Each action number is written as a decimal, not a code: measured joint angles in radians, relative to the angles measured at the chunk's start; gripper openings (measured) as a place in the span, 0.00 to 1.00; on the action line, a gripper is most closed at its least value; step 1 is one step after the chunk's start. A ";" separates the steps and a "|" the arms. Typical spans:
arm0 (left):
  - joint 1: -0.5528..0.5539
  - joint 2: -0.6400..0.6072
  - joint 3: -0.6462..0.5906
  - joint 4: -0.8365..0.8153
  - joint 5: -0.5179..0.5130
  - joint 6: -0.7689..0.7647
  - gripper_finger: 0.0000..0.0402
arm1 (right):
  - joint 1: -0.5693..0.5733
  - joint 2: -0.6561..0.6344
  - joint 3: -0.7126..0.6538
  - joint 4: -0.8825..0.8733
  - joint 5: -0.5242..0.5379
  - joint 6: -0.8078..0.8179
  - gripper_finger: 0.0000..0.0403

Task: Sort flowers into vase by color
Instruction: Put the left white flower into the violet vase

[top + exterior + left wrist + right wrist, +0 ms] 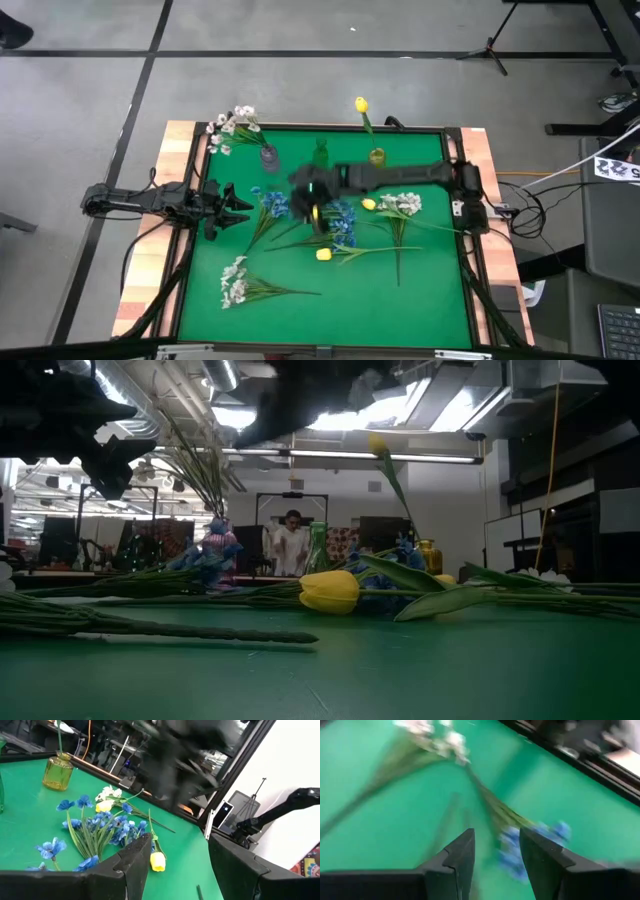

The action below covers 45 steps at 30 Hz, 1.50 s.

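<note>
Blue flowers [340,225] lie scattered mid-surface, a yellow tulip [323,254] just beside them, white sprays [234,282] nearer the front left. One yellow bud already stands in the yellow vase [376,156] at the back, white sprigs in the grey vase [268,154]. Your right gripper [495,852] sweeps over the blue cluster, jaws apart and empty, still travelling. Your left gripper [177,860] waits at the left edge, jaws wide, holding nothing.
</note>
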 joint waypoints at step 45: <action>0.000 0.000 0.000 0.000 0.001 0.081 0.48 | 0.394 0.366 -0.001 0.353 0.493 0.556 0.39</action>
